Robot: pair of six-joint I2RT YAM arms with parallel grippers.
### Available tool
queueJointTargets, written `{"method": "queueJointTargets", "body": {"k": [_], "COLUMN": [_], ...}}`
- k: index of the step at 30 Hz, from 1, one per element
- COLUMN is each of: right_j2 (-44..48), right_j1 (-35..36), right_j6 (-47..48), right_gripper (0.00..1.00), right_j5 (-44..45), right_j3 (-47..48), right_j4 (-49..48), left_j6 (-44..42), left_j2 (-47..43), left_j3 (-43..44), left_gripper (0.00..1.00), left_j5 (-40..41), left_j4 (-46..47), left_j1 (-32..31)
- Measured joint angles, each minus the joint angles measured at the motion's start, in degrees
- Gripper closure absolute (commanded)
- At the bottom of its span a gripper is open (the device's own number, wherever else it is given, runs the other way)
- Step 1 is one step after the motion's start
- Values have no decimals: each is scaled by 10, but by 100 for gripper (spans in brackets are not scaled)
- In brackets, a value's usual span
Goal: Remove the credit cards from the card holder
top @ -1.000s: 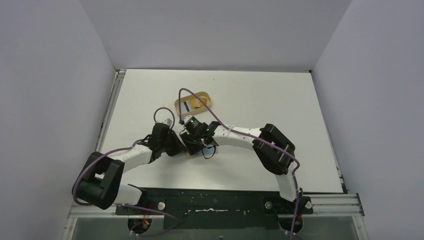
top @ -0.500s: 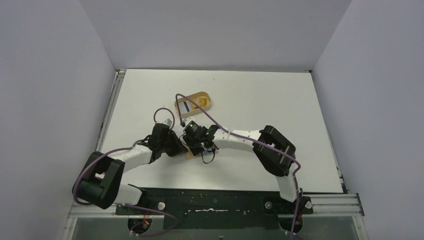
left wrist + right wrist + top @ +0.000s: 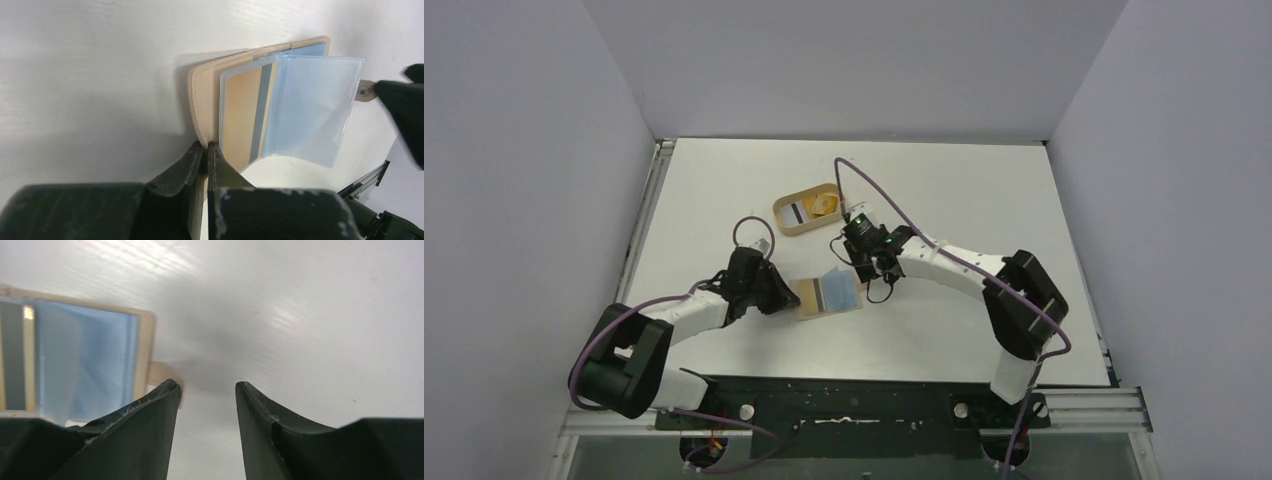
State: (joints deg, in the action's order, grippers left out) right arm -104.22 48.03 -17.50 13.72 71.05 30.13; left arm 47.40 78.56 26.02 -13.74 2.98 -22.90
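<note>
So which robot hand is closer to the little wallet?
Left. The left gripper is shut on the card holder, at its edge. The right gripper is open just beside its snap tab, holding nothing.

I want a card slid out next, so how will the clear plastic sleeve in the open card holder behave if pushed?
Probably floppy: the clear sleeve curves at its free edge. Likely slippery, since it looks glossy. The card holder should hardly skid, as the left gripper is clamped on its cover edge.

card holder [image 3: 201, 95]: tan
credit cards [image 3: 241, 117]: orange-tan with a grey-blue stripe; a light blue one at 1 o'clock of it
sleeve [image 3: 310, 110]: clear, bluish tint
bench [image 3: 90, 75]: white
my left end effector [image 3: 206, 146]: black
my right end effector [image 3: 206, 385]: black
</note>
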Motion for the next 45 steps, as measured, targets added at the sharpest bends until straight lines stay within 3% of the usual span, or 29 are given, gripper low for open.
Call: {"method": "queueJointTargets", "body": {"k": [4, 8, 16, 21, 28, 45], "right_j2": [69, 127, 106, 37, -28, -42], "right_j1": [-36, -26, 12, 10, 3, 18], "right_j6": [11, 18, -33, -76, -107, -174], "right_gripper": [49, 47, 47, 47, 47, 47], "right_j5": [23, 3, -231, -310, -342, -344], "right_j3": [-8, -8, -9, -30, -64, -96], "right_j4": [28, 25, -88, -159, -197, -307], "left_j6": [-1, -1, 0, 0, 1, 2], "left_j2": [-1, -1, 7, 8, 8, 41], "left_j3": [0, 0, 0, 0, -1, -4], "left_gripper": [100, 100, 100, 100, 100, 100], "left_j5": [0, 0, -3, -4, -4, -3], "left_j4": [-3, -3, 7, 10, 11, 70], "left_j1": [0, 0, 1, 1, 1, -8]}}
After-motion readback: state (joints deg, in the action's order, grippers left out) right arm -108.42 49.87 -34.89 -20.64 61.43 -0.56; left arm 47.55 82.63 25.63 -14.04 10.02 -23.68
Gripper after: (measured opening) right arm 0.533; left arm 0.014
